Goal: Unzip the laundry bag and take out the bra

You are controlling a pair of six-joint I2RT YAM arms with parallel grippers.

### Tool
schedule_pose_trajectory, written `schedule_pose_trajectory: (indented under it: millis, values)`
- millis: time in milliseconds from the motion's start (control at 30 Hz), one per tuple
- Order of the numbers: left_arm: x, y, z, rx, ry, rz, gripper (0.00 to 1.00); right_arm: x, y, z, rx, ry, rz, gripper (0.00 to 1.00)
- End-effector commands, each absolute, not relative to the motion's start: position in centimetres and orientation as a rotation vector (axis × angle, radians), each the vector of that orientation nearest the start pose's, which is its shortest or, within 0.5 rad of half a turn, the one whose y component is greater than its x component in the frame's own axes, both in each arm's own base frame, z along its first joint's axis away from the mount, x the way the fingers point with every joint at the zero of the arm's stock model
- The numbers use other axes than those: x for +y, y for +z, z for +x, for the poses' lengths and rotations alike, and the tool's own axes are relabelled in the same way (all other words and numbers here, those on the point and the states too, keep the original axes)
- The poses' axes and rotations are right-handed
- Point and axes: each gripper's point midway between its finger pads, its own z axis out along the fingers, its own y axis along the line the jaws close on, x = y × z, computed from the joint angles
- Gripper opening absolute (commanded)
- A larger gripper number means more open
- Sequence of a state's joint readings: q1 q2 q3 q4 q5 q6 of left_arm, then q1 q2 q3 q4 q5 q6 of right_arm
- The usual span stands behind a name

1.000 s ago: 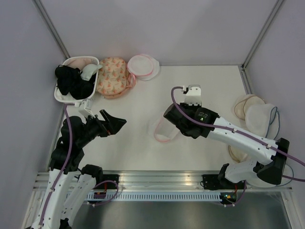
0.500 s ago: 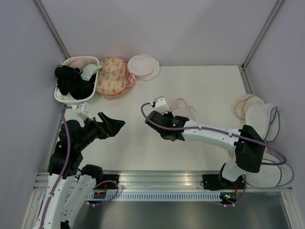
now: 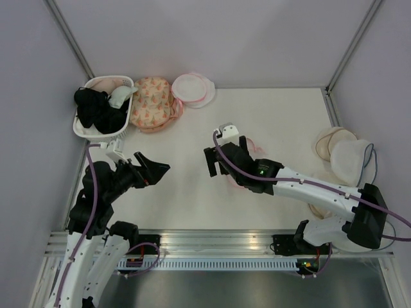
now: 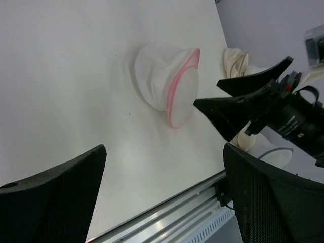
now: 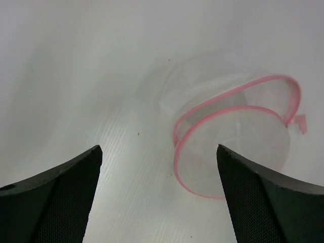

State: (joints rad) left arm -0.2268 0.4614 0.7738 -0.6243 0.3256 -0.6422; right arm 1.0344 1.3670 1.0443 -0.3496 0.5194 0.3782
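The laundry bag (image 5: 238,142), white see-through mesh with pink zip edging, lies on the table with its two halves parted and nothing dark inside. In the top view it (image 3: 252,145) is partly hidden under the right arm. My right gripper (image 3: 218,163) hovers just left of it, open and empty (image 5: 159,149). The bag (image 4: 169,86) also shows in the left wrist view, with the right gripper (image 4: 207,93) beside it. My left gripper (image 3: 154,168) stands open and empty (image 4: 164,152) at the near left, well away from the bag. The black bra (image 3: 96,112) lies in the basket.
A white basket (image 3: 90,131) holding black and white garments stands at the far left corner. Beside it lie a peach floral bag (image 3: 153,102) and a white pink-edged bag (image 3: 192,90). White domes (image 3: 343,154) are piled at the right edge. A metal rail (image 4: 167,210) runs along the near edge.
My right gripper was shut and swung the laundry bag over the middle of the table; its jaws have now opened and the bag lies free. The left arm has hardly moved.
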Motion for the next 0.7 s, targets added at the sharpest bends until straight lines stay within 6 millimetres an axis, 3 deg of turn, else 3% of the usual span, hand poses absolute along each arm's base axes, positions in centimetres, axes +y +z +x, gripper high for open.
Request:
schedule_pose_trajectory:
  millis: [0,100,167,333,367,433,467,567,633,667]
  values:
    - [-14.1,25.9,18.4,1.941,-0.97,-0.055,1.0,26.4,21.2,26.7,2.068,0.161,-0.245,0.98]
    - [-16.2,25.1,17.8,1.943,-1.085,0.12,1.0,23.0,21.4,26.8,2.079,0.038,-0.126,0.98]
    - [-16.7,24.3,17.7,1.954,-1.111,0.187,1.0,22.5,21.9,26.6,2.088,0.095,-0.106,0.98]
    - [-17.2,21.9,18.1,1.968,-1.122,0.257,0.95,22.0,20.7,26.1,2.116,0.213,-0.101,0.98]
    - [-17.4,21.7,18.1,1.975,-1.133,0.26,0.87,21.8,20.4,26.3,2.123,0.21,-0.097,0.98]
    - [-17.6,21.6,18.3,1.991,-1.149,0.268,0.36,21.3,19.1,27.0,2.151,0.196,-0.093,0.98]
    - [-17.5,21.5,18.7,2.008,-1.136,0.238,0.03,21.4,19.0,27.4,2.148,0.208,-0.084,0.98]
    - [-17.9,22.1,19.0,2.007,-1.15,0.258,0.02,21.0,17.5,29.1,2.19,0.242,-0.047,0.98]
    - [-18.0,22.3,19.1,2.002,-1.155,0.267,0.05,21.7,16.0,29.8,2.237,0.273,-0.063,0.98]
    - [-18.1,22.1,19.1,2.012,-1.157,0.265,0.27,21.7,16.1,30.6,2.24,0.276,-0.048,0.98]
